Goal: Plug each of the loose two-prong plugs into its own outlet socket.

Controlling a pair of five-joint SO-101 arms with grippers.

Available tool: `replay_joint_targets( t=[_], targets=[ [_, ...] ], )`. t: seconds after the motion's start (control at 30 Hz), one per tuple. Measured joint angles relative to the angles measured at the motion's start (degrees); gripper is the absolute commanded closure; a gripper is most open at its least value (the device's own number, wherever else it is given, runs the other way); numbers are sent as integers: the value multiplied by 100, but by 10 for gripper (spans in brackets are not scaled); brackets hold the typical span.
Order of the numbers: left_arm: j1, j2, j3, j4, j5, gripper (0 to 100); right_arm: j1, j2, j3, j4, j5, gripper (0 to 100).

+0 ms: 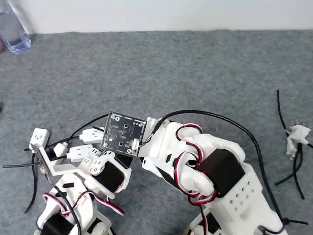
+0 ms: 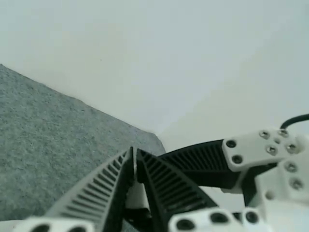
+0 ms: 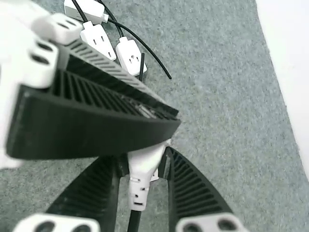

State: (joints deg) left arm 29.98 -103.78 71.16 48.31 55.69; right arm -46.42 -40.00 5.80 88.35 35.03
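My right gripper (image 3: 143, 158) is shut on a white two-prong plug (image 3: 141, 166), whose black cord runs back between the fingers. My left gripper's black finger (image 3: 96, 116) lies across the plug's front end and hides it. In the left wrist view my left gripper (image 2: 133, 153) points up toward the wall, shut on a thin white piece (image 2: 137, 194); whether that is plug or socket I cannot tell. Three white outlet sockets (image 3: 129, 54) with black cords lie on the grey carpet beyond. From above they show at the left (image 1: 91, 135), beside the right wrist's camera board (image 1: 122, 133).
A white socket block (image 1: 38, 139) lies at the far left. Another white plug with a tangled black cord (image 1: 296, 137) sits near the right edge. A clear plastic bottle (image 1: 12, 34) stands at the back left. The grey carpet (image 1: 195, 68) ends at the white wall.
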Motion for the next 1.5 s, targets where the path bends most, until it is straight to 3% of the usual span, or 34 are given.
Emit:
replay_joint_targets(
  t=[1.5],
  targets=[
    [-35,-9,-88,-9,9,987,-44,9,-747,360,0,991]
  ],
)
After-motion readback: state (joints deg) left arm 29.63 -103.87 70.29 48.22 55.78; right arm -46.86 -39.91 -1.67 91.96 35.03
